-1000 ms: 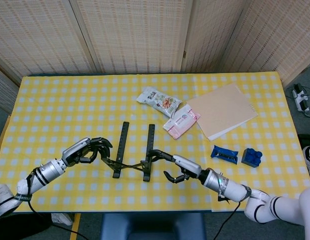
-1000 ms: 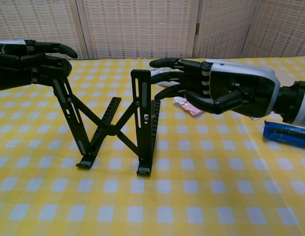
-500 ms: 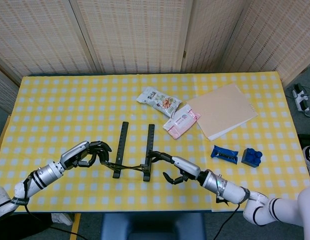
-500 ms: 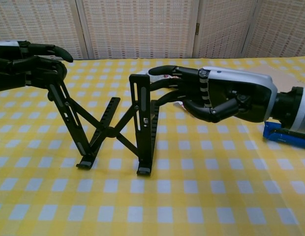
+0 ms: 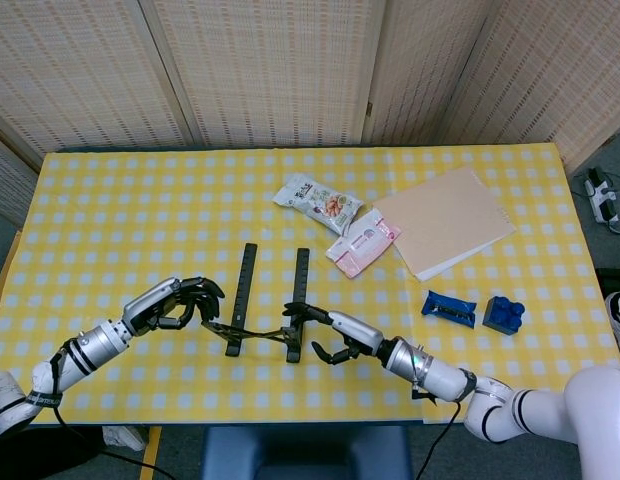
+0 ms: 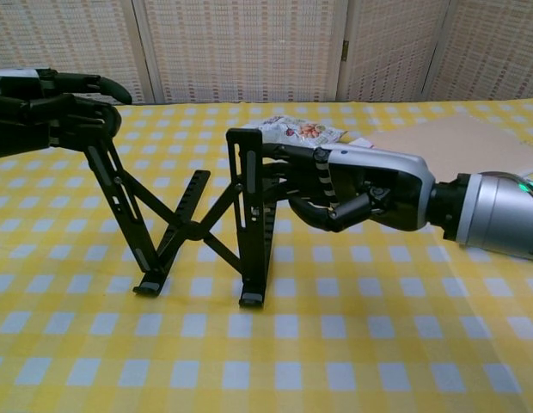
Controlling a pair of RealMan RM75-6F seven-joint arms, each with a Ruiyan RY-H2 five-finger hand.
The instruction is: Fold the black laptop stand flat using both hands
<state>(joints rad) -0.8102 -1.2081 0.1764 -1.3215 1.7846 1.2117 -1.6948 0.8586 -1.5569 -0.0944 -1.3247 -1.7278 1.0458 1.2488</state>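
Note:
The black laptop stand (image 5: 266, 300) stands unfolded on the yellow checked table (image 5: 110, 200), its two rails joined by crossed struts. In the chest view its rails (image 6: 249, 215) rise steeply from their front feet. My left hand (image 6: 56, 112) grips the raised top end of the left rail, fingers curled over it. From the right, my right hand (image 6: 357, 185) has its fingers wrapped against the upper part of the right rail, thumb curled underneath. The head view shows the left hand (image 5: 177, 303) and the right hand (image 5: 337, 335) flanking the stand's near end.
Behind the stand lie a snack bag (image 5: 317, 203) and a pink packet (image 5: 362, 241). A tan board (image 5: 445, 220) covers the back right. A blue wrapper (image 5: 449, 308) and a blue block (image 5: 503, 314) sit beyond my right arm.
My right hand has moved left, from just beside the right rail to closing its fingers on the rail's upper part. The left hand keeps its hold and the stand stays unfolded.

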